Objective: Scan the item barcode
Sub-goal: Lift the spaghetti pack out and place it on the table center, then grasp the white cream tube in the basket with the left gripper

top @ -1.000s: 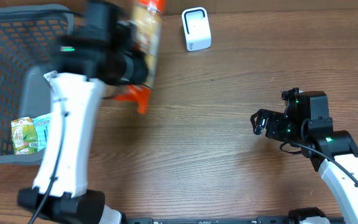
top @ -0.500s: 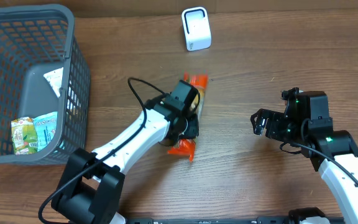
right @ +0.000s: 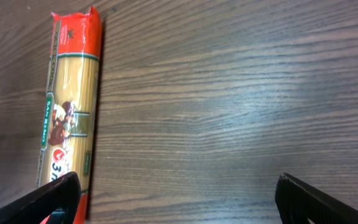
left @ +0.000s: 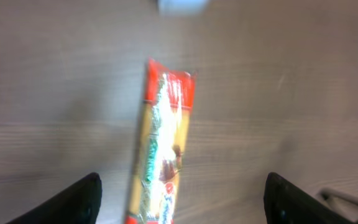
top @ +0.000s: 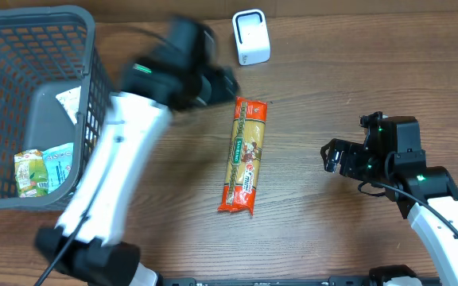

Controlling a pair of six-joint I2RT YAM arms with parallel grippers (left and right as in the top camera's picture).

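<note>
So the pasta [top: 242, 155] lies loose on the table [top: 332, 71], left gripper [left: 182, 193] and right gripper [top: 334, 156] both jaws apart. Next I'd guess: leave it there, left arm back to the basket.

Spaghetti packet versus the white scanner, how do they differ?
The spaghetti packet is long, slim and orange-yellow; the scanner is a short white block. The spaghetti packet lies flat mid-table; the scanner stands farther from the robot, at the back. Both rest on the wooden table.
</note>
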